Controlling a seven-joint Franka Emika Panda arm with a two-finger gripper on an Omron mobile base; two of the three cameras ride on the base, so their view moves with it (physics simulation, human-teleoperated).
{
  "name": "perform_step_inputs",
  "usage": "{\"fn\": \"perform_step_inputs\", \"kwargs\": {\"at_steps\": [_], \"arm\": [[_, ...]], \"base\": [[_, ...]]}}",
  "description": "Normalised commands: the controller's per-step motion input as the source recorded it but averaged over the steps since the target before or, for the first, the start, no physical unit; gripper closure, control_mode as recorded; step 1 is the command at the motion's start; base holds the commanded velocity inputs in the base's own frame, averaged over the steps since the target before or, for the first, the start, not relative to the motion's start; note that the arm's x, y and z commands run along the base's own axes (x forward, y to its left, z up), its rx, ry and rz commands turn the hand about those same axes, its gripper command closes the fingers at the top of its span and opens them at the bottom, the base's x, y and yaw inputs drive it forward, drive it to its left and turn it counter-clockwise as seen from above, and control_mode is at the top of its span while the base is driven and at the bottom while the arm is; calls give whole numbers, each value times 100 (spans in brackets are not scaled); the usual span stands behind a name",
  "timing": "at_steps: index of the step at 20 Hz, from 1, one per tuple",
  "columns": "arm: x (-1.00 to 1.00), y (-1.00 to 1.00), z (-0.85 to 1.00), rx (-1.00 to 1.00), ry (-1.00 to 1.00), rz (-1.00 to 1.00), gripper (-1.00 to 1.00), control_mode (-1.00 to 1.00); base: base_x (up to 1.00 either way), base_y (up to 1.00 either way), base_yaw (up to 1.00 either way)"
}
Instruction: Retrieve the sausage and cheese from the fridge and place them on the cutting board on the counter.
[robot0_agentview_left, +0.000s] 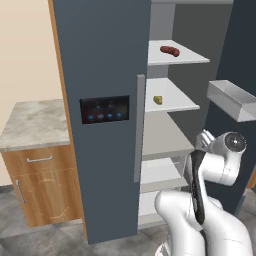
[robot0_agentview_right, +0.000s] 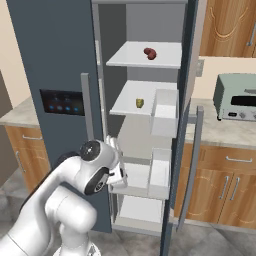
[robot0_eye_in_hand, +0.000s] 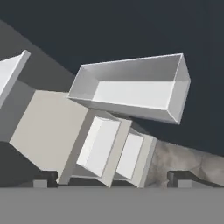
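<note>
The fridge (robot0_agentview_left: 100, 60) stands with its left door closed and its right door swung open. The reddish-brown sausage (robot0_agentview_left: 170, 50) (robot0_agentview_right: 149, 53) lies on the upper white shelf. One shelf lower sits the small yellow cheese (robot0_agentview_left: 158, 99) (robot0_agentview_right: 140, 103). My arm is folded low in front of the open compartment, its wrist (robot0_agentview_left: 227, 145) well below both foods. In the hand view my gripper (robot0_eye_in_hand: 113, 179) is open with nothing between its fingertips (robot0_eye_in_hand: 181, 177); it faces the door's white bins (robot0_eye_in_hand: 131, 89). The cutting board is out of view.
The open door (robot0_agentview_right: 186, 100) carries white bins (robot0_agentview_right: 164, 112) (robot0_agentview_left: 232, 100) that jut toward the shelves. Marbled counter (robot0_agentview_left: 30, 125) over wooden cabinets flanks the fridge on the left. On the right, more counter (robot0_agentview_right: 220, 132) holds a toaster oven (robot0_agentview_right: 236, 97).
</note>
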Motion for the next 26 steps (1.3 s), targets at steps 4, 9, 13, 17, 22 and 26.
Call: {"fn": "perform_step_inputs", "kwargs": {"at_steps": [4,9,13,17,22,26], "arm": [[0,50,5,-35,37,35,-100,-100],[1,52,14,-27,38,24,-100,-100],[-2,30,9,-13,24,18,-100,-100],[-24,17,-1,-1,2,21,-100,-100],[-20,7,0,2,0,10,-100,-100],[0,0,0,0,0,0,-100,-100]], "base": [[0,0,0],[0,0,0],[0,0,0],[0,0,0],[0,0,0],[0,0,0]]}}
